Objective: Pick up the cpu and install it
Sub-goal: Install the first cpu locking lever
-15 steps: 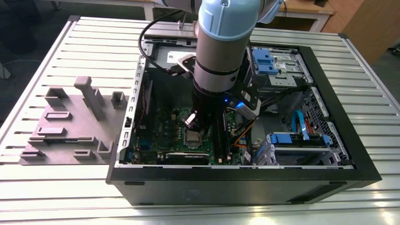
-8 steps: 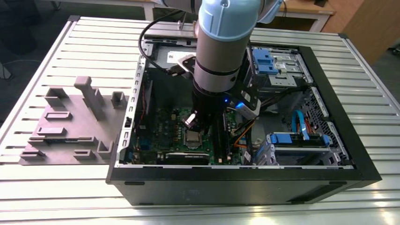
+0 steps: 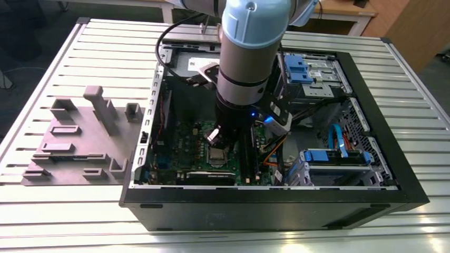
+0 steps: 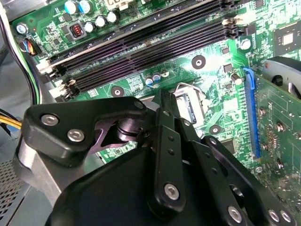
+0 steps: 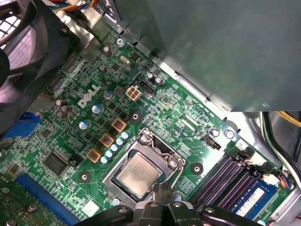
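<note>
From my remote station, I see the cpu point(image 5: 139, 175) lying flat in the metal-framed socket point(image 5: 141, 170) of the green motherboard point(image 5: 169, 117), its pale silver top facing up. The gripper point(image 5: 163, 197) hangs just above the socket's edge, its fingers drawn close together at the tips with nothing between them, apart from the chip. In the second wrist view the gripper point(image 4: 165, 101) body hides most of the socket, and the dark memory slots point(image 4: 141, 42) run just beyond it. In the exterior view the arm point(image 3: 250, 63) reaches down into the open computer case point(image 3: 281, 205), which sits on a slatted metal table point(image 3: 84, 211). A grey moulded fixture tray point(image 3: 81, 142) stands on the table at the exterior view's left, right beside the case. Blue drive brackets point(image 3: 299, 68) sit toward the case's right end in that view. White lettering is printed on the board; I leave it unread.
</note>
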